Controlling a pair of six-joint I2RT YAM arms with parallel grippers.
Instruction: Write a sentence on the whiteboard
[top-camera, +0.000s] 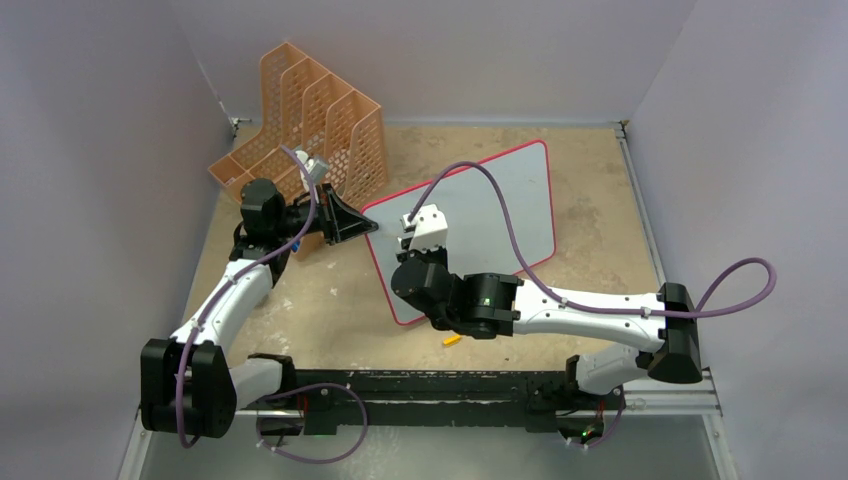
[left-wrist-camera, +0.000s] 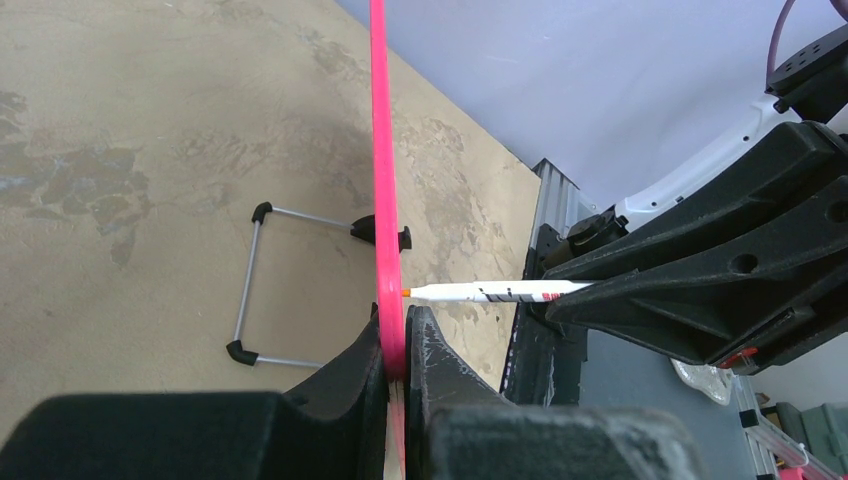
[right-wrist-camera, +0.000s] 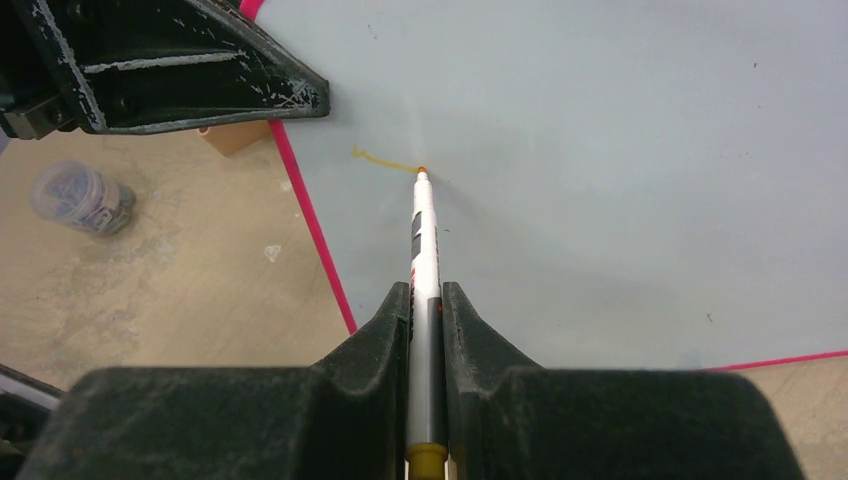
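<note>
The whiteboard, pale with a red-pink frame, stands tilted on the table. My left gripper is shut on its left edge; the left wrist view shows the jaws clamped on the pink frame. My right gripper is shut on a white marker, whose orange tip touches the board. Of the sentence, only a short yellow-orange stroke shows left of the tip, with no readable letters. The marker also shows in the left wrist view, and the right gripper in the top view.
An orange perforated file rack stands behind the left gripper. A small orange cap lies on the table by the right arm. A small clear jar sits left of the board. The board's wire foot rests on the table behind it.
</note>
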